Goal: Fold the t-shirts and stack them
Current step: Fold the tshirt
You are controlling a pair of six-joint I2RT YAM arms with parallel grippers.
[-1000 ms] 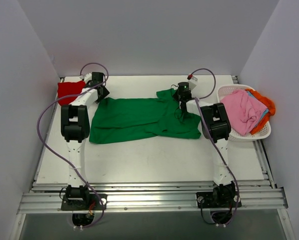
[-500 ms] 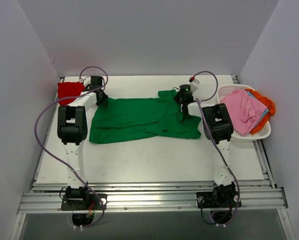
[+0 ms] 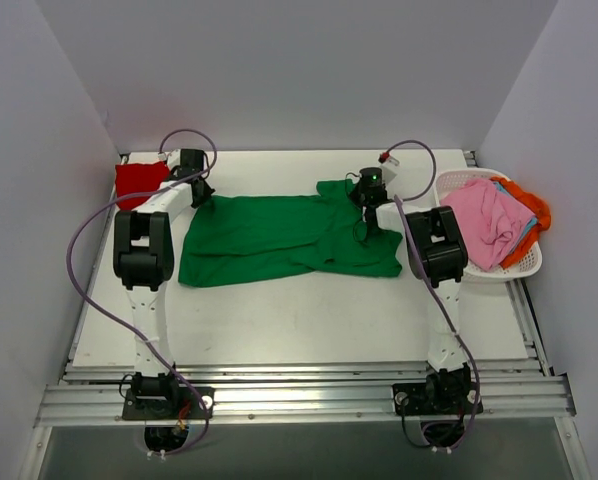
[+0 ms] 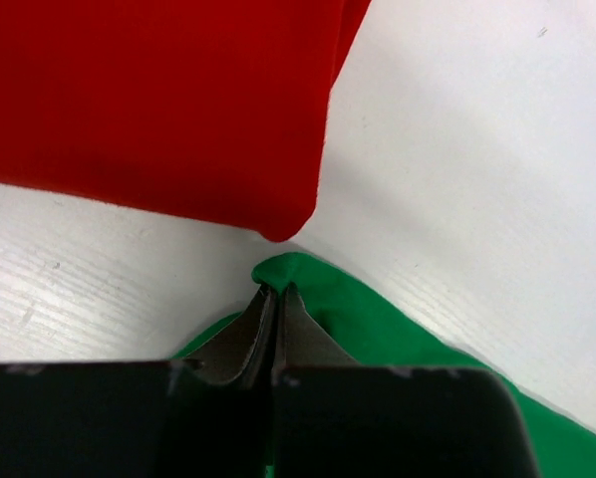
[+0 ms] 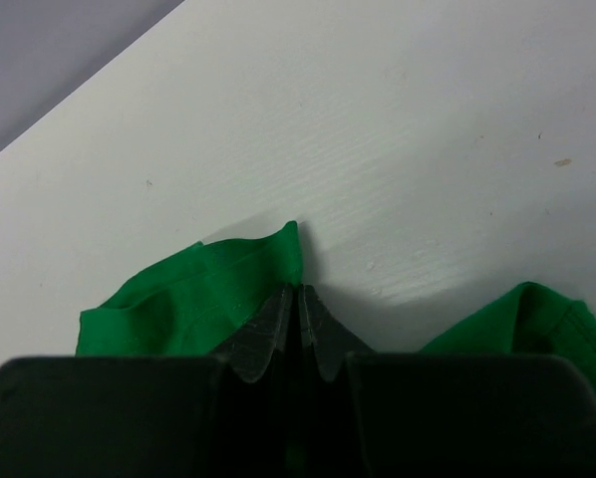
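Both my arms stretch far forward, elbows raised, wrists tipped down
My left fingers (image 4: 250, 337) are pressed together on a corner of the green t-shirt (image 3: 269, 240), and my right fingers (image 5: 266, 334) are clamped on its far edge

No text, label, brand, number or sign is showing legibly in any of the three views. The green t-shirt (image 3: 269, 240) and the red t-shirt (image 3: 139, 181) are showing only plain, unprinted fabric.
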